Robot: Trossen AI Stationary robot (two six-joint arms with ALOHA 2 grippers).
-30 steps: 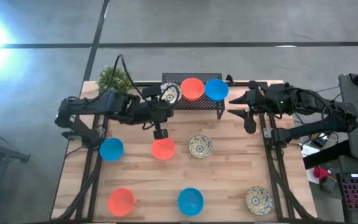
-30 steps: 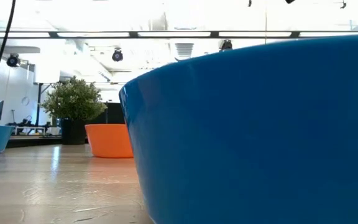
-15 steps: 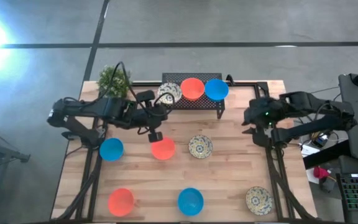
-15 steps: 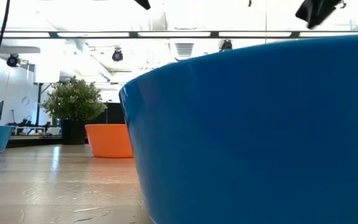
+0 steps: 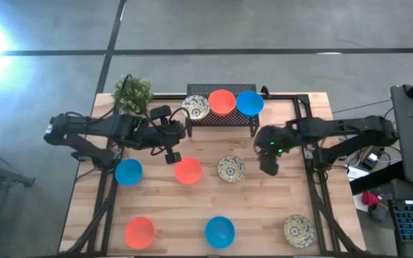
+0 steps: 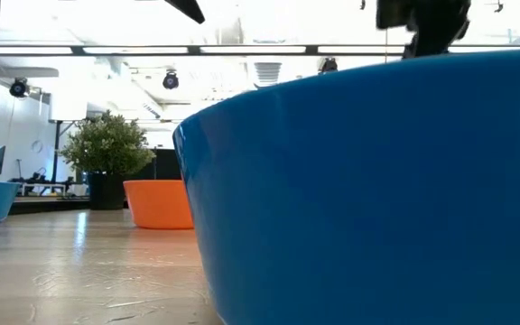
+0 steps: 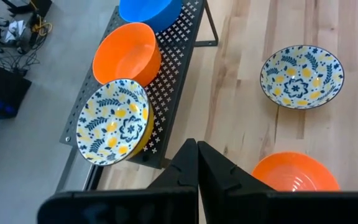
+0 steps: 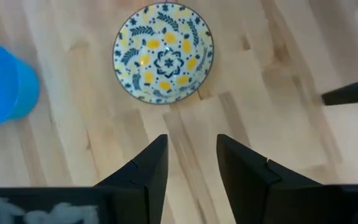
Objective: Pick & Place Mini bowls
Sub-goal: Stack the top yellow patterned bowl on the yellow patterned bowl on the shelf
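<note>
Right gripper (image 5: pixel 267 166): fingers spread apart, nothing between them, hanging above the bare table. In the right wrist view the gap between the finger (image 8: pixel 145 171) tips lines up just short of a patterned bowl (image 8: pixel 163 53), which sits straight ahead of the tips. In the high view that same patterned bowl (image 5: pixel 231 168) lies just beside the gripper, toward the table's middle.

Step in hand, as I judge it: approach for a rim grasp on this bowl. To do it well, carry the open fingers forward until one finger is over the bowl's inside and the other outside its near wall, then descend and close on the rim. Keep the wrist vertical; a shallow wall gives little to hold, so a tilted pinch may flip the bowl.

Orientation: the bowl stands mouth up, flat on its foot. It is round, so there is no long axis; any rim point serves, the nearest being the simplest.

Farther out: an orange-red bowl (image 5: pixel 188 171) beyond the patterned one, then a blue bowl (image 5: pixel 128 171). Three bowls sit on the black rack (image 5: pixel 221 118) at the far edge.

Left gripper (image 5: pixel 171 153): fingers pressed together, empty, hovering between the rack and the orange-red bowl. Appears idle.

Low view is blocked by a near blue bowl (image 6: pixel 368 190).
</note>
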